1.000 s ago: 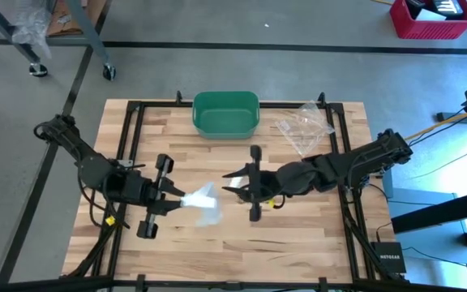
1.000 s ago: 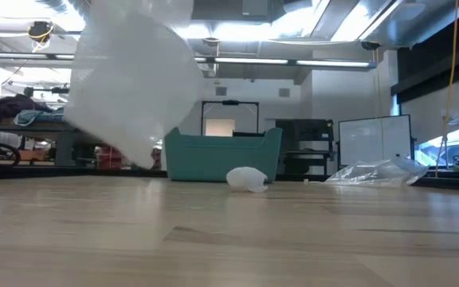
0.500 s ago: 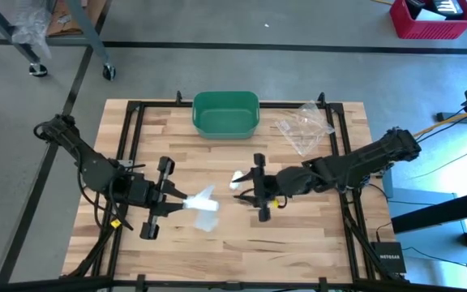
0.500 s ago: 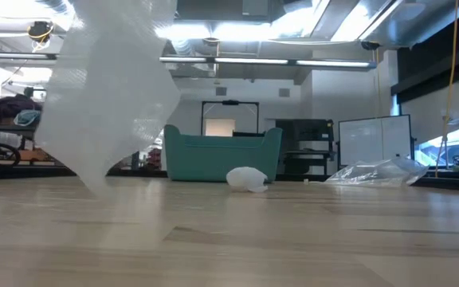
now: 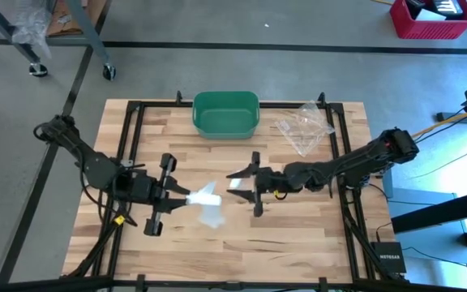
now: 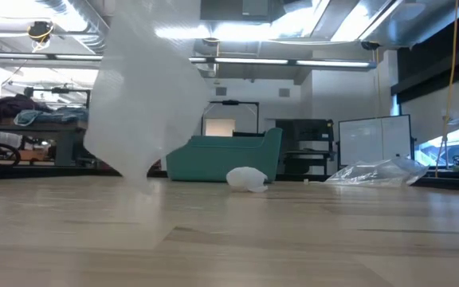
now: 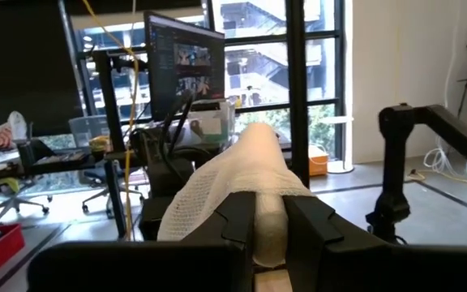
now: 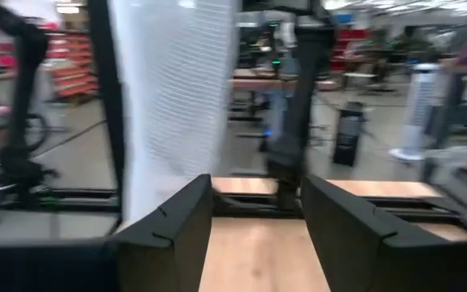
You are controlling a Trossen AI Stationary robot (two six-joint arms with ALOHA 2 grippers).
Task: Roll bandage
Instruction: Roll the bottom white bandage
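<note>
A white gauze bandage [image 5: 207, 200] hangs from my left gripper [image 5: 182, 198], which is shut on it at the table's middle left. In the low view the bandage [image 6: 146, 96] hangs broad, with its lower tip close over the table. My right gripper [image 5: 242, 185] stands open and level at the table's middle and faces the bandage [image 8: 177, 97], with nothing between its fingers. A small white lump [image 6: 247, 178] lies on the table, and in the high view the lump [image 5: 237, 183] shows by my right gripper's fingers. Neither gripper shows in the low view. My left gripper pinches one end of the bandage [image 7: 270, 231] between its two fingers. The fingers come about level from the table's left. The gauze bunches up past the fingertips [image 7: 246, 174] and hangs slack beyond them, clear of the table.
A green bin [image 5: 226, 113] stands at the far middle of the table. A crumpled clear plastic bag [image 5: 305, 128] lies at the far right. Black frame rails [image 5: 132, 138] run along the table's sides. Bare wood lies toward the near edge.
My right gripper has sunk toward the table and tipped to level, still facing the bandage. The hanging bandage has swung toward the table's left and back to the right under my left gripper, which has stayed in place.
</note>
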